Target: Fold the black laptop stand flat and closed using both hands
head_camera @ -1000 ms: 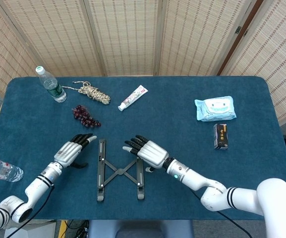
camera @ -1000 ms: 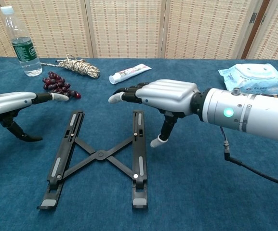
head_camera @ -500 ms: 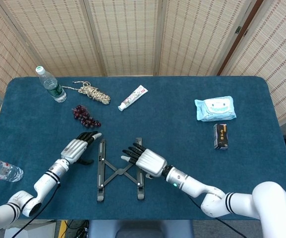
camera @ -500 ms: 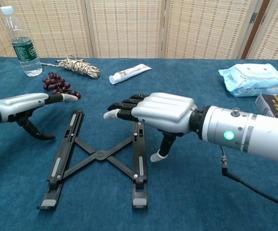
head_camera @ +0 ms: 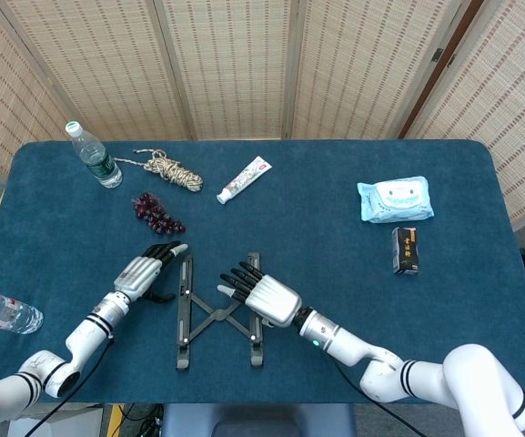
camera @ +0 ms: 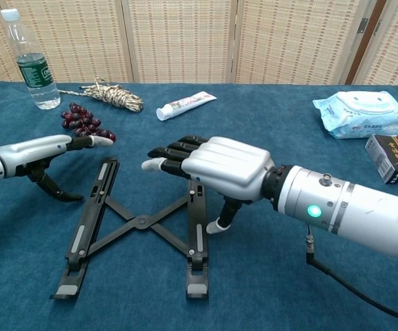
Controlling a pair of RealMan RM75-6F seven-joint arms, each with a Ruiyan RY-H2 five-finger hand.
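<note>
The stand (head_camera: 218,312) lay open in an X shape on the near middle of the table (head_camera: 335,173). Over the last second both hands had moved in toward it. The right hand (camera: 216,164) had slid left, so it hung over the stand's right bar with its fingers spread and its thumb down beside the bar, grasping nothing. The left hand (camera: 36,150) had come closer to the left bar, loose and holding nothing too. The stand was not folded yet, but both hands looked ready to push the bars together.
</note>
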